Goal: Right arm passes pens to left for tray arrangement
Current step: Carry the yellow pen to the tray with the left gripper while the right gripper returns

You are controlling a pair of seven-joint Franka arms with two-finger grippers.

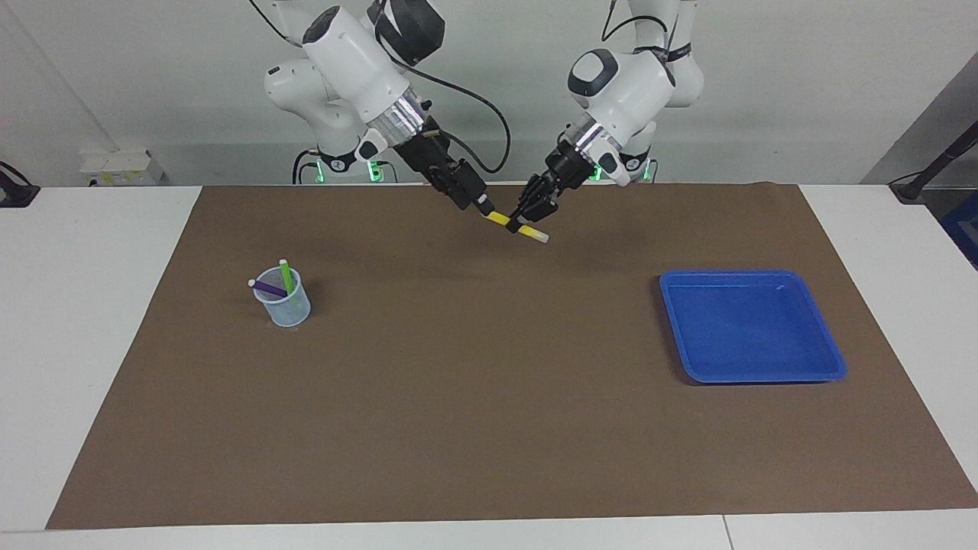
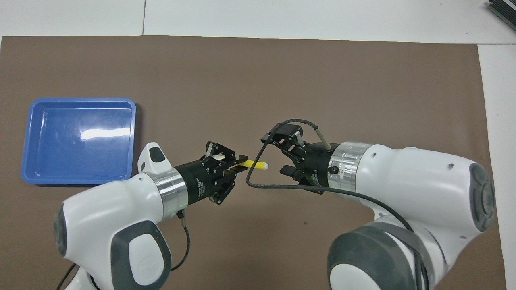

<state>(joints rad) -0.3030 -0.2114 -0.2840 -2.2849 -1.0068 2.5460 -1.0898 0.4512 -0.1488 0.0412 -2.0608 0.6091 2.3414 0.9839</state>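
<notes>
My left gripper (image 1: 526, 220) (image 2: 237, 166) is shut on the yellow pen (image 1: 500, 219) (image 2: 254, 164) and holds it in the air over the mat, close to the robots' edge. My right gripper (image 1: 480, 205) (image 2: 275, 155) is open, just off the pen's free end, and does not touch it. The green pen (image 1: 285, 273) and the purple pen (image 1: 267, 287) stand in a small pale-blue mesh cup (image 1: 284, 305) toward the right arm's end. The blue tray (image 1: 752, 327) (image 2: 80, 141) lies empty toward the left arm's end.
A brown mat (image 1: 489, 397) (image 2: 282, 80) covers most of the white table. In the overhead view the right arm's body hides the cup. A black cable (image 2: 262, 185) loops from the right wrist between the two grippers.
</notes>
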